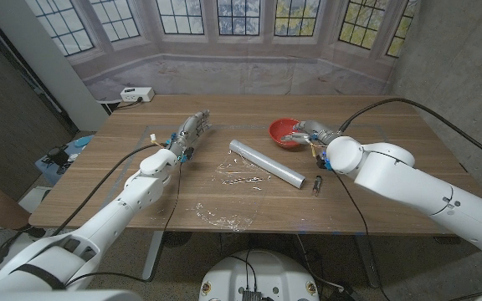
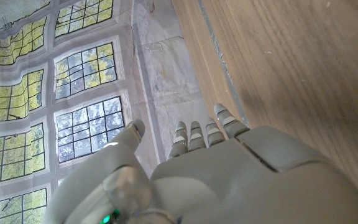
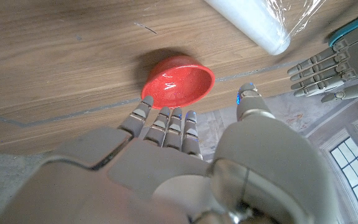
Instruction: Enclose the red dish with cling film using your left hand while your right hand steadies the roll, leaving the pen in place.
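The red dish (image 1: 285, 133) sits just right of the table's middle, toward the back; in the right wrist view the red dish (image 3: 179, 87) is empty. My right hand (image 1: 310, 132) hovers just beside it, fingers spread and holding nothing; its fingertips (image 3: 166, 121) reach over the rim. The cling film roll (image 1: 266, 162) lies diagonally mid-table, its end (image 3: 253, 25) showing loose film. A dark pen (image 1: 317, 182) lies by the roll's near end. My left hand (image 1: 192, 130) is stretched out left of the roll, empty, as the left hand (image 3: 331, 71) with straight fingers also shows.
Loose clear film (image 1: 243, 176) lies flat beside the roll, and a crumpled scrap (image 1: 221, 219) sits near the table's front edge. A white power strip (image 1: 136, 94) rests on the wooden table's back left corner. My left hand (image 2: 210, 174) reaches toward the table's far edge.
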You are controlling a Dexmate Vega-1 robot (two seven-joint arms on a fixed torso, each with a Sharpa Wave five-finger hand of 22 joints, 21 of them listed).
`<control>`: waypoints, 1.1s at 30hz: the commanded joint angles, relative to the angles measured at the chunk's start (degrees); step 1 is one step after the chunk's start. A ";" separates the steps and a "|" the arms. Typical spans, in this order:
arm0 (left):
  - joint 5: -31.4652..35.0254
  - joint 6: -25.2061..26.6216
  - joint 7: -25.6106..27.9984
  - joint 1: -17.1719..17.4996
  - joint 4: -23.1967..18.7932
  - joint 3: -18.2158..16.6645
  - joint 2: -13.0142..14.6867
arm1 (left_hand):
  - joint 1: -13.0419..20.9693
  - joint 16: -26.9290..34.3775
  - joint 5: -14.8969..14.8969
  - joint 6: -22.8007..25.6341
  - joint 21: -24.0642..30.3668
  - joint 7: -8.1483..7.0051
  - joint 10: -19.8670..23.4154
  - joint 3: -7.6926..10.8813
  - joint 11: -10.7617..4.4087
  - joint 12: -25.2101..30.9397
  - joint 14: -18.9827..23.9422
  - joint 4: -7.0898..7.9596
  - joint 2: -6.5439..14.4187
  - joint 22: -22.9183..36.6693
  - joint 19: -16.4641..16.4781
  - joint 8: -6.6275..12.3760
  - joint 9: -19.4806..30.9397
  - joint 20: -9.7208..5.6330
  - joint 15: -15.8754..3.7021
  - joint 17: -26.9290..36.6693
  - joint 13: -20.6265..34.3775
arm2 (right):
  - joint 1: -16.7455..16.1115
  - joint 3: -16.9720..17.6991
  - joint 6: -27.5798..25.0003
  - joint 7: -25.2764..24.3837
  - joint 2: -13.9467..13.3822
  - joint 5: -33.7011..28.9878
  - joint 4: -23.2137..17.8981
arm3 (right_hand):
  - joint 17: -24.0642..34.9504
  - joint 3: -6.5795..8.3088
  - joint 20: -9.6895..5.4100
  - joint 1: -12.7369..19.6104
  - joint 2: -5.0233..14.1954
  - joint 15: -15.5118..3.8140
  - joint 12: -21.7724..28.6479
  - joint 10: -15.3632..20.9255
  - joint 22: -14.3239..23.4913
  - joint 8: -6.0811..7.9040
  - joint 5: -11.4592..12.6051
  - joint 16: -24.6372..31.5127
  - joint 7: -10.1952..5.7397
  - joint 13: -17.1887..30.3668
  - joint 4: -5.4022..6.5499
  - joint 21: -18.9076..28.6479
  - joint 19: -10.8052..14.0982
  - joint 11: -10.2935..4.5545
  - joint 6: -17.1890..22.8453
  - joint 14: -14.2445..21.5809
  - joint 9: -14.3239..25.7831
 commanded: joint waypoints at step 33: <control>0.37 -3.45 -3.15 -1.98 4.93 0.11 -1.10 | 0.65 -0.06 0.11 0.72 -0.92 0.08 0.62 0.84 0.39 -0.20 0.06 -0.30 0.03 0.10 0.79 -0.12 0.34 -0.17 0.63 0.32 0.16 | 3.36 -18.34 -13.36 -17.19 7.72 -7.20 -1.66 | 0.00 0.60 -0.15 3.14 -0.26 0.11 1.03 2.65 0.21 1.01 0.46 0.85 0.16 0.18 -0.05 1.13 1.56 0.65 2.31 2.63 0.01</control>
